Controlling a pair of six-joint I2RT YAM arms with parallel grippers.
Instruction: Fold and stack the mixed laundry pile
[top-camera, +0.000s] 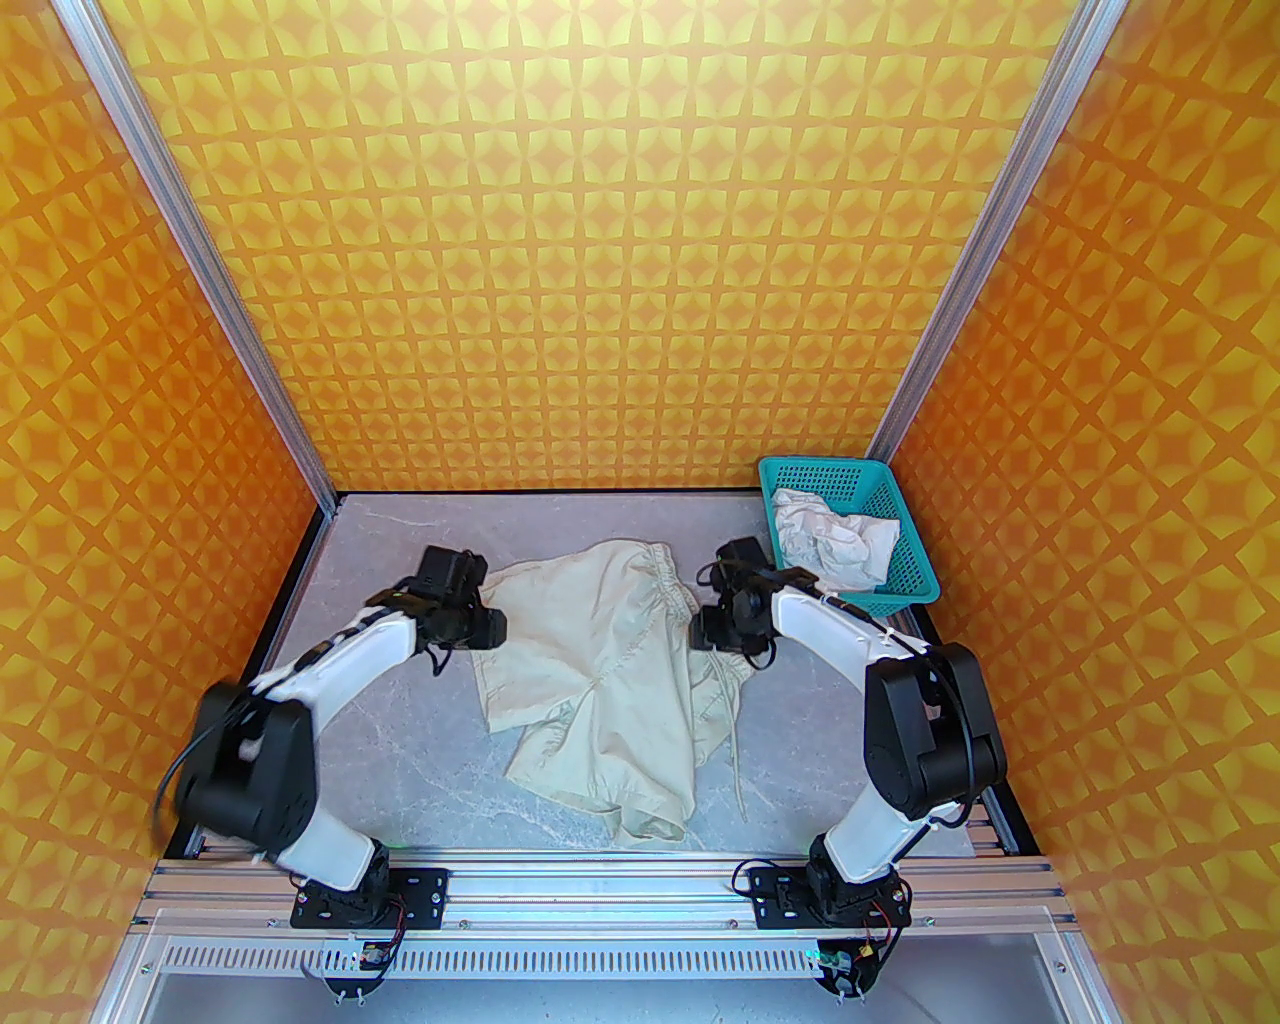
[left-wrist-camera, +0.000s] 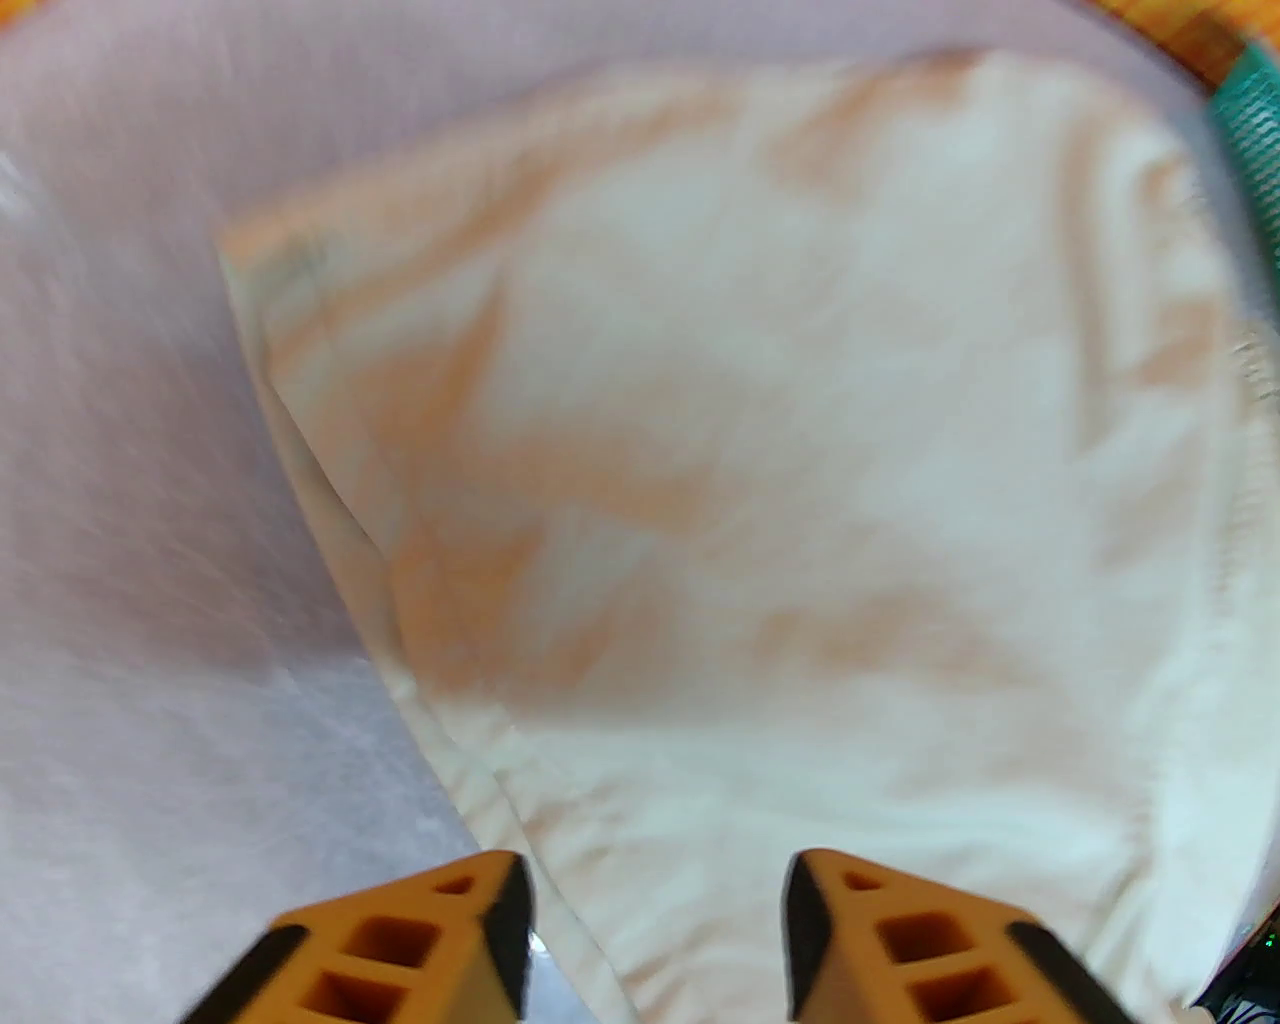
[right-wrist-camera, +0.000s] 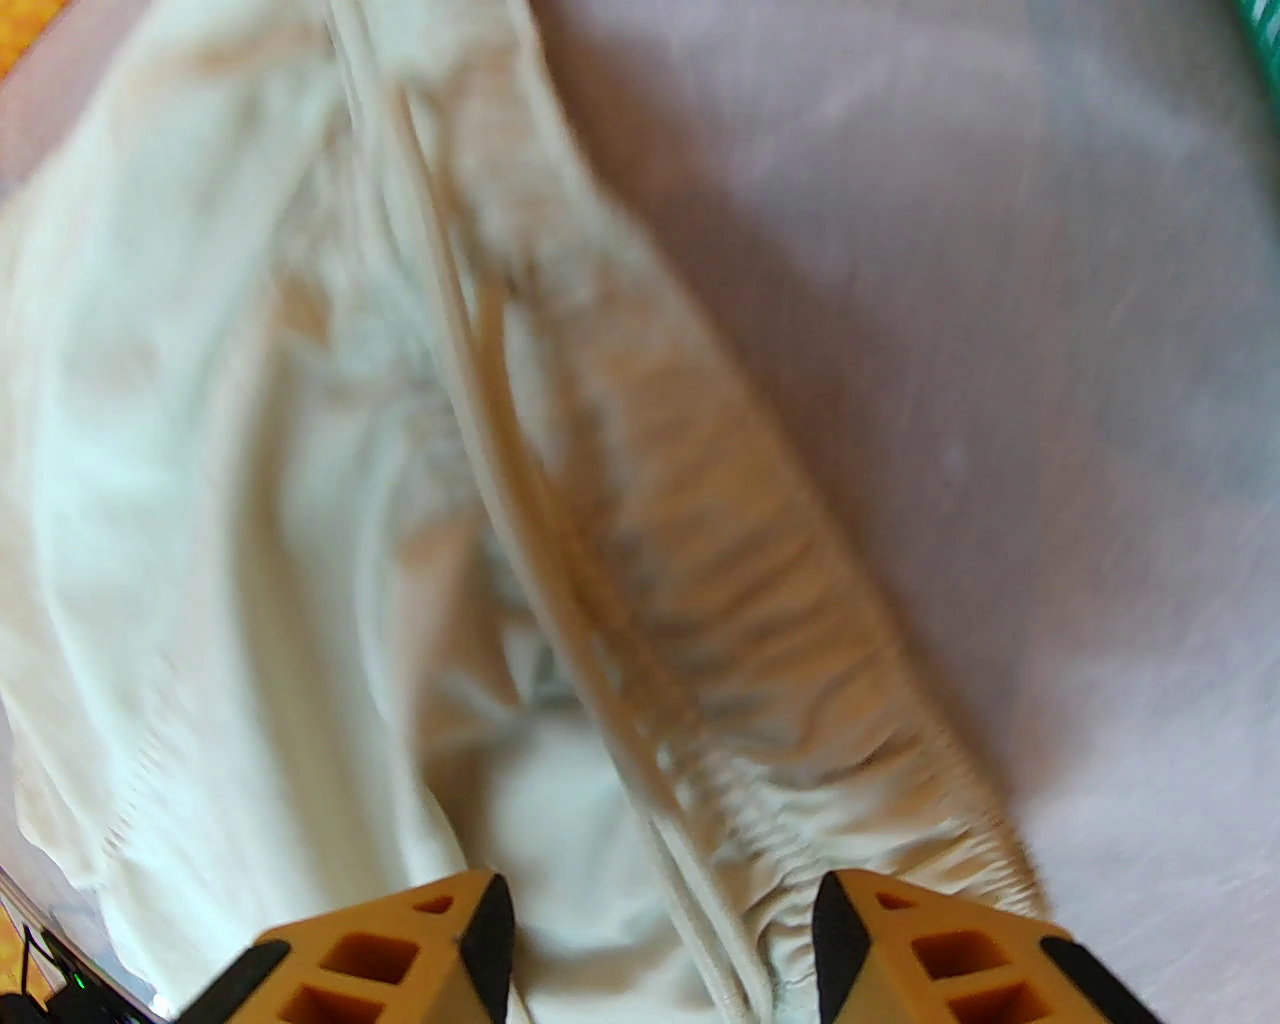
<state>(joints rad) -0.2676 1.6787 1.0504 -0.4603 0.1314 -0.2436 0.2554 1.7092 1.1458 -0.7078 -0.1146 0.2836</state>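
From above, two garments are counted: one beige piece (top-camera: 600, 680) is spread at mid-table (top-camera: 400, 760), and one white shirt (top-camera: 830, 540) is bundled in the single basket (top-camera: 925, 585) at its 2 o'clock. Two grippers are set over the piece, the left gripper (top-camera: 492, 630) at its 9 o'clock edge and the right gripper (top-camera: 700, 630) at 3 o'clock. At the left wrist, two fingers (left-wrist-camera: 500, 930) are seen parted with nothing pinched above the piece's hem; at the right wrist, two fingers (right-wrist-camera: 850, 940) are seen parted and empty over the gathered band (right-wrist-camera: 780, 640), which runs from 11 toward 5 o'clock.
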